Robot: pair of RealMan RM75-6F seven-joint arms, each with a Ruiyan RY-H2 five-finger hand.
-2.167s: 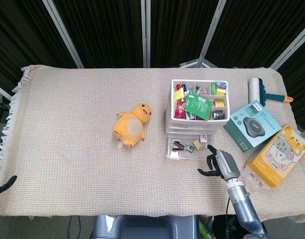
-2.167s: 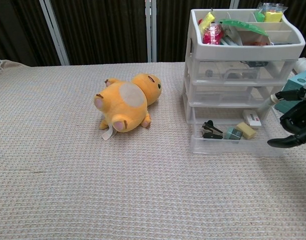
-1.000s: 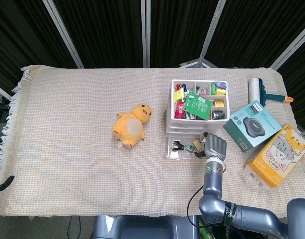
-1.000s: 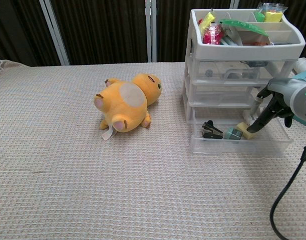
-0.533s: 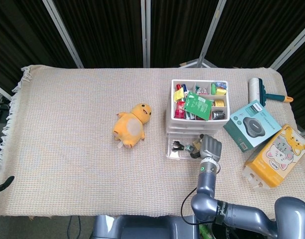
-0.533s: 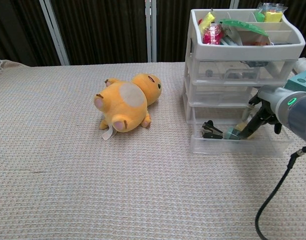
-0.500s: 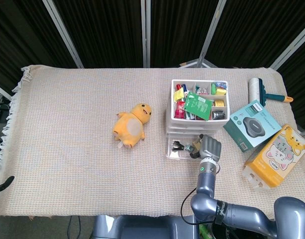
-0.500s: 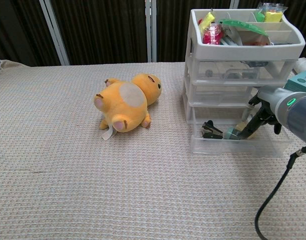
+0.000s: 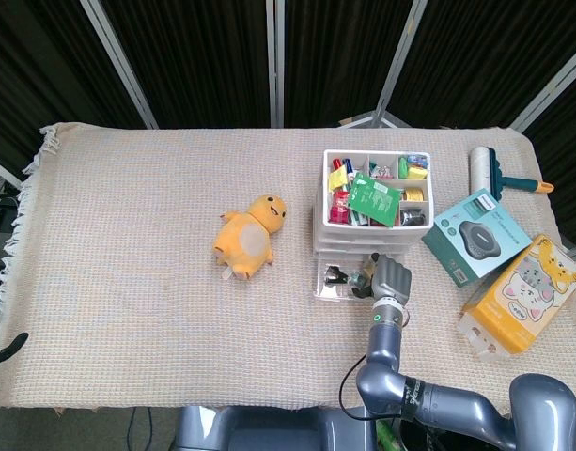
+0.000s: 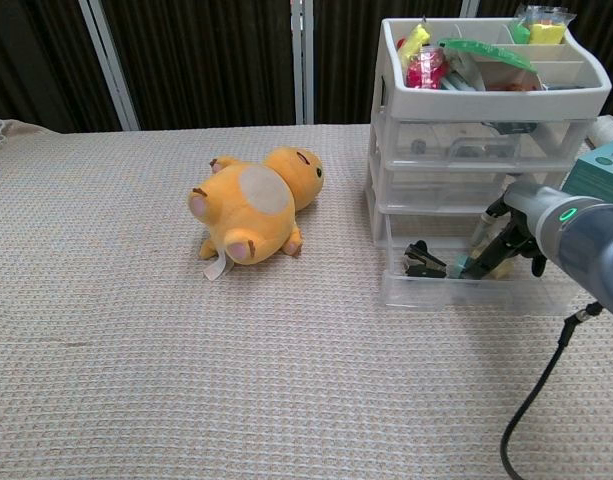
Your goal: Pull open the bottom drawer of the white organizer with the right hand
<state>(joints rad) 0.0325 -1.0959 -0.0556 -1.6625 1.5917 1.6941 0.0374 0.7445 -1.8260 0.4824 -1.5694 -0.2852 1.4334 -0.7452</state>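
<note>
The white organizer (image 9: pixel 321 214) stands right of centre, its top tray full of small items. Its clear bottom drawer (image 9: pixel 331 287) is pulled out toward me, with black clips (image 10: pixel 423 258) and small blocks inside. My right hand (image 9: pixel 389 276) hovers over the drawer's right half, fingers curled downward. In the chest view the right hand (image 10: pixel 508 238) reaches down into the drawer (image 10: pixel 436 289) from the right, a dark fingertip (image 10: pixel 474 266) among the contents. Whether it grips anything is hidden. Only a dark tip of my left hand (image 9: pixel 6 349) shows at the left edge.
A yellow plush toy (image 9: pixel 250 237) lies left of the organizer. To the organizer's right are a teal box (image 9: pixel 475 237), a yellow cat box (image 9: pixel 527 291) and a lint roller (image 9: pixel 490 169). A woven cloth (image 9: pixel 128 216) covers the table.
My right hand swung in from beside the drawer's right end and moved left over it, fingers now dipping inside. The drawer itself has not shifted.
</note>
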